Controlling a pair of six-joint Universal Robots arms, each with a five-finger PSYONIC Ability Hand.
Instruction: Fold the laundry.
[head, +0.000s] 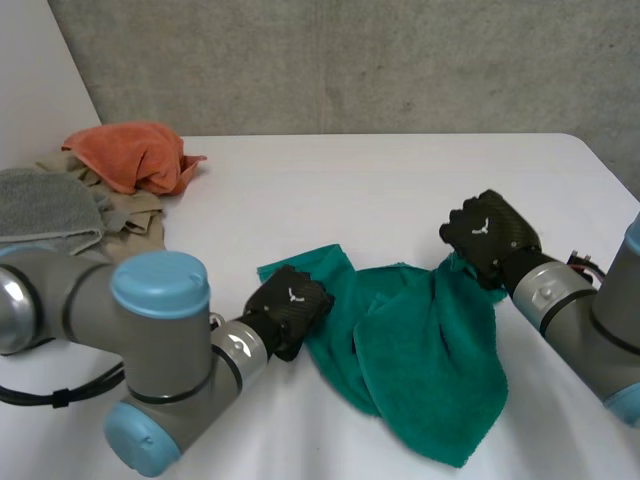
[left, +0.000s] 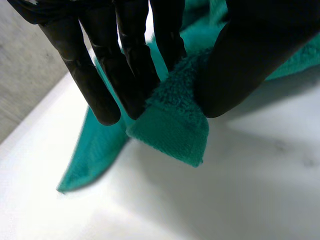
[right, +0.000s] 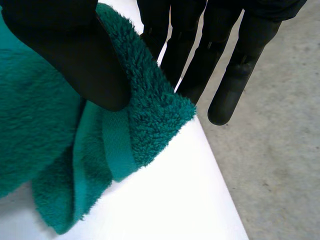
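You have a teal towel lying rumpled on the near middle of the white table. It is fleecy, with a flat woven band along its hem. It is bunched into loose folds, and its broadest flap spreads toward 6 o'clock.

At the towel's 9 o'clock, your left hand is clamped on a corner. The fingers and thumb pinch the pile just above the hem band, and the corner tip hangs a little off the table.

At the towel's 1 o'clock, your right hand holds another corner. The thumb presses the fleece toward straight fingers behind it.

The table's edge runs well away from the right hand at 3 o'clock, with grey floor beyond it.

From 11 to 1 o'clock the table is bare as far as its far edge, which meets a grey wall.

At 10 o'clock, well apart from the towel, sits a pile. In it, an orange cloth lies on a beige cloth, with a grey cloth beside them.
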